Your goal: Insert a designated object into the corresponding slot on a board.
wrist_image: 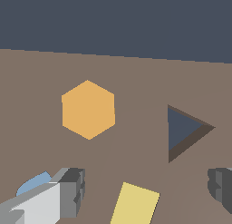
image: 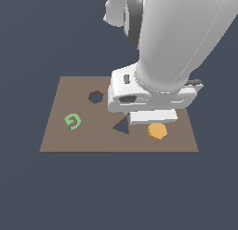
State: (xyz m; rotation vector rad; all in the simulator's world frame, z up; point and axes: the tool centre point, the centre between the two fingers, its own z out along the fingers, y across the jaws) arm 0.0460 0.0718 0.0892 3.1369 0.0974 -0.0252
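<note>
A: Where's the orange hexagon (wrist_image: 88,109)?
B: Flat on the board (image: 56,140), beside the triangle hole (wrist_image: 183,127), apart from its slot (image: 95,97).
A: Jaws?
B: Spread, empty; centre them over it before closing

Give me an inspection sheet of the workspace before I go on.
Surface: brown board, lying flat on a dark floor.
Job's things: orange hexagon block loose on the board, not gripped; hexagon hole empty, toward the exterior view's left.
Clutter: green swirl, triangle hole, yellow block, blue piece partly hidden.
Grippers: gripper low over the board, jaws open, holding nothing.
Cables: nothing seen.
Surroundings: nothing seen.
</note>
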